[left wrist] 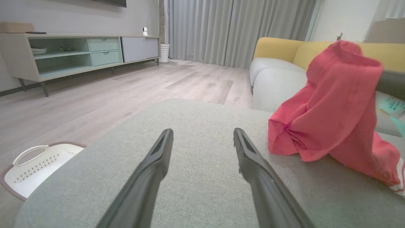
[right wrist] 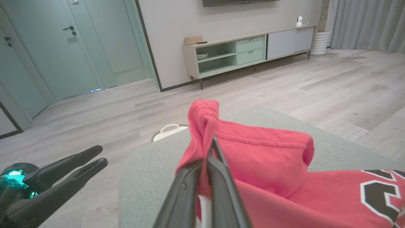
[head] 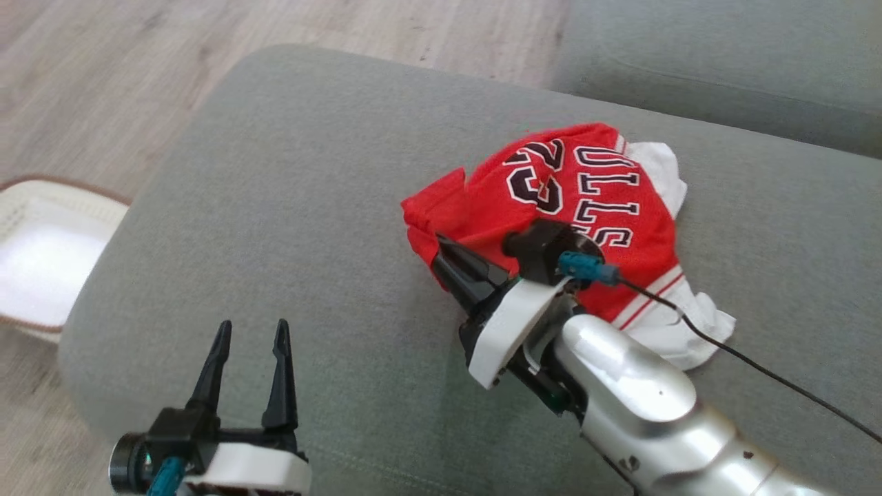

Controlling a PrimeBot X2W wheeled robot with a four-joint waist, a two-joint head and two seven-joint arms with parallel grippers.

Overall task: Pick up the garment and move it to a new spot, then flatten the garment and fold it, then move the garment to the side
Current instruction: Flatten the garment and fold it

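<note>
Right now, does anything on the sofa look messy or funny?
Yes. The red jersey lies bunched in a heap on the grey sofa cushion, folded over itself, one edge pinched up by the right gripper, jaws shut.

A grey upholstered cushion (head: 289, 207) is shown, on whose right part a crumpled red jersey (head: 586, 207) with white trim is laid. A white basket (head: 27, 207) is set on the wooden floor (head: 103, 83) beside it.
</note>
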